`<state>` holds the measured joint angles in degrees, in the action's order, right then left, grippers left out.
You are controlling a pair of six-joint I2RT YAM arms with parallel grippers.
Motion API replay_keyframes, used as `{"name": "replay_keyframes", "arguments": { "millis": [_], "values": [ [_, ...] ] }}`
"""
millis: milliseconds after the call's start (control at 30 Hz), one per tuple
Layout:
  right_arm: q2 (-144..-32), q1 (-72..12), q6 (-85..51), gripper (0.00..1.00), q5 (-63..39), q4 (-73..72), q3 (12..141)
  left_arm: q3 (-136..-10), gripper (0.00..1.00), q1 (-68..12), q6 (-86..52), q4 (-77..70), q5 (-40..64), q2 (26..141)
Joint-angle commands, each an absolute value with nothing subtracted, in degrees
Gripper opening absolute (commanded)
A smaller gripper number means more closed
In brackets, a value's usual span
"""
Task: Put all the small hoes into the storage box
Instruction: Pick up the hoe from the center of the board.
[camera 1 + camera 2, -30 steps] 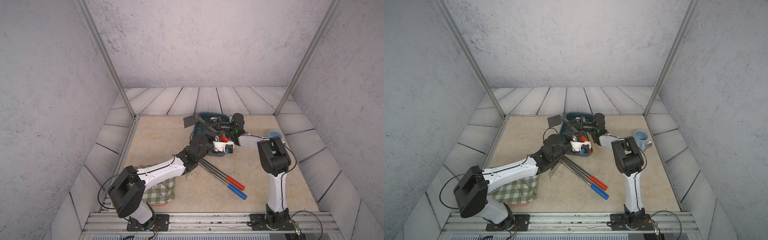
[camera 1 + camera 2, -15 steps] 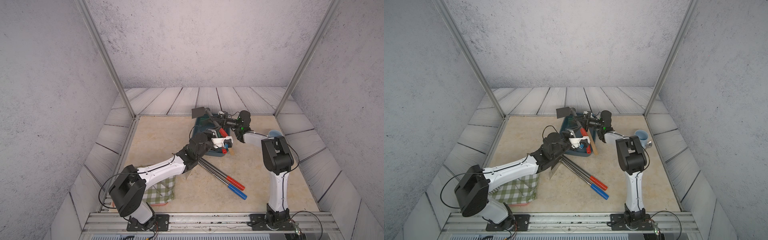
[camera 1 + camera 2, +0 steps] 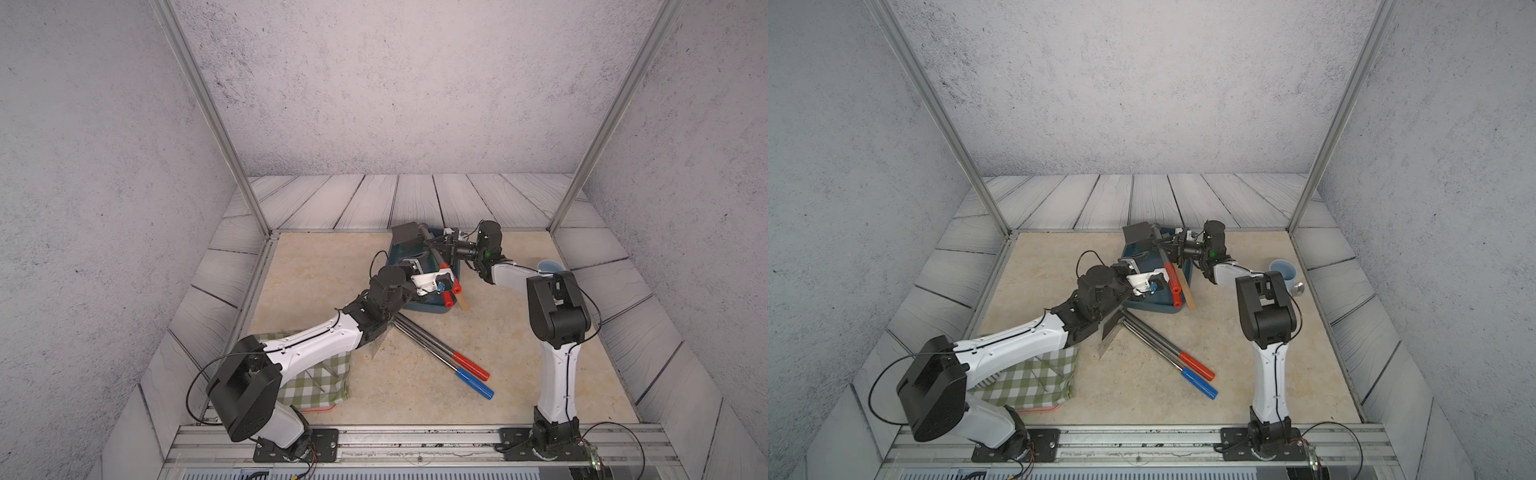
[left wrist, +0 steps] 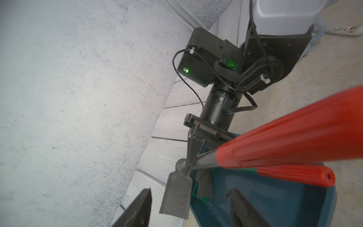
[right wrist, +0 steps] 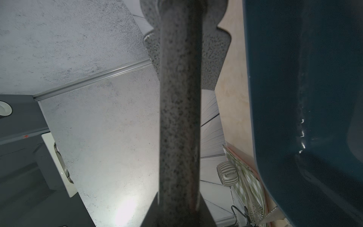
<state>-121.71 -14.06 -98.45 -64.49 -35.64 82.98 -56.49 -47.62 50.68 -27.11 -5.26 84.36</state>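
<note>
The small hoe (image 3: 405, 235) has a speckled grey blade, a grey shaft (image 5: 179, 118) and a red handle (image 4: 294, 137). My right gripper (image 3: 436, 243) is shut on the shaft close to the blade, also seen in a top view (image 3: 1163, 245). The blade (image 4: 176, 194) hangs over the back left corner of the storage box (image 3: 432, 309), a dark teal tub, and the handle slants over its inside (image 4: 275, 196). My left gripper (image 4: 188, 208) stands open over the box with nothing between its fingers (image 4: 137, 208). It points at the hoe's blade.
A second red-handled tool (image 4: 298, 175) lies in the box. Two long tools with red (image 3: 469, 370) and blue (image 3: 473, 384) grips lie on the table in front. A wooden stick (image 3: 462, 301), a light blue mug (image 3: 1283, 270) and a green checked cloth (image 3: 316, 382) are nearby.
My left gripper has opened. The right gripper has carried the hoe to the right and toward the back, so the blade now sits over the box's back left corner.
</note>
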Motion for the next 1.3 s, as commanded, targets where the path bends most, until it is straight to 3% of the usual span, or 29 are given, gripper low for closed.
{"name": "replay_keyframes", "arguments": {
  "millis": [0,167,433,900,1267],
  "values": [
    [-118.3,-13.9,-89.9,0.0,-66.1,-31.3,86.5,-54.6,0.65,-46.8,47.3,-27.1,-6.3,82.3],
    [-118.9,-13.7,-85.5,0.0,-65.7,-27.0,87.9,-53.7,0.65,-45.8,40.4,-25.7,-9.7,79.8],
    [-118.1,-13.2,-63.6,0.0,-63.0,-2.4,93.3,-54.3,0.66,-45.3,28.5,-17.1,-11.5,73.9],
    [-123.0,-11.9,-54.3,0.0,-61.5,6.0,97.7,-53.7,0.7,-45.2,20.8,-9.9,-17.5,67.5],
    [-126.7,-11.9,-52.8,0.0,-60.3,9.0,100.3,-53.4,0.72,-45.1,19.4,-9.8,-19.0,70.0]
  ]
}}
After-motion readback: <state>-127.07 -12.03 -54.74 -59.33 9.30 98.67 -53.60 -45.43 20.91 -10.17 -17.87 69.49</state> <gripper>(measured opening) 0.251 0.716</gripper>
